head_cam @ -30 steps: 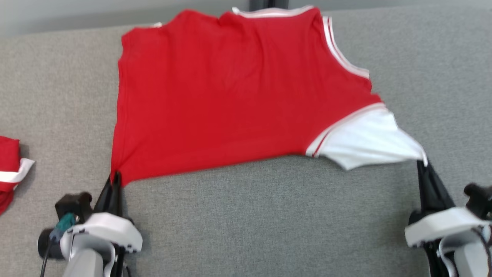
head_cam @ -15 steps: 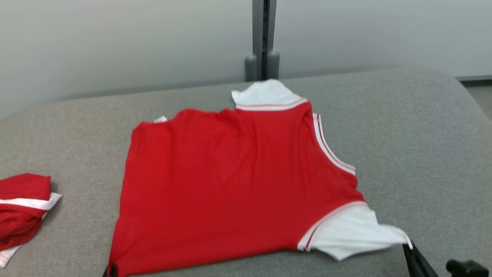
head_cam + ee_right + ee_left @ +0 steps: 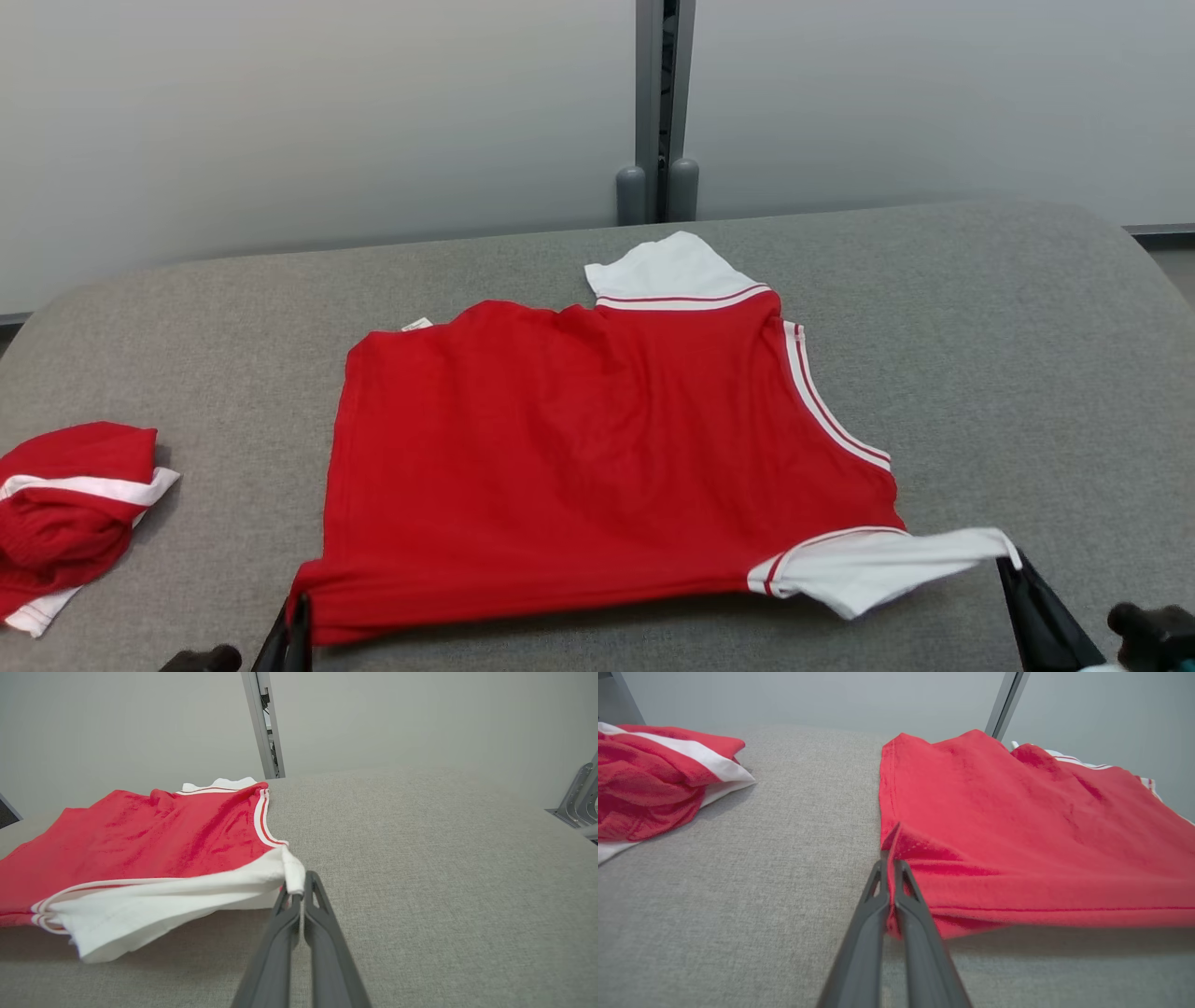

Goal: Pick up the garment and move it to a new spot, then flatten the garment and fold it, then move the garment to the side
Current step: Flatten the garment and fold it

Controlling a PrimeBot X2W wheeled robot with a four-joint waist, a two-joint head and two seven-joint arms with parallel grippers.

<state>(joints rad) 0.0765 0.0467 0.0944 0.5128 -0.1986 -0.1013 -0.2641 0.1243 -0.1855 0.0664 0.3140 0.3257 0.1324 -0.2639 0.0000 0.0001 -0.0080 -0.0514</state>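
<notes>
The garment (image 3: 579,457) is a red shirt with white sleeves, spread over the grey table (image 3: 1027,373). Its near edge is lifted off the cloth surface. My left gripper (image 3: 299,602) is shut on the near left hem corner, seen close in the left wrist view as the gripper (image 3: 891,858) pinching red fabric of the garment (image 3: 1017,826). My right gripper (image 3: 1013,560) is shut on the tip of the near white sleeve (image 3: 887,560). The right wrist view shows that gripper (image 3: 299,889) gripping the sleeve's hem, with the garment (image 3: 140,849) stretched away to the left.
A second red and white garment (image 3: 70,504) lies bunched at the table's left edge, also in the left wrist view as a heap (image 3: 654,779). A grey post (image 3: 661,103) stands behind the table against a pale wall. Bare grey surface extends right of the shirt.
The camera has tilted up, bringing the wall and far edge into view. Both grippers keep their hold, and the near edge now hangs raised above the table.
</notes>
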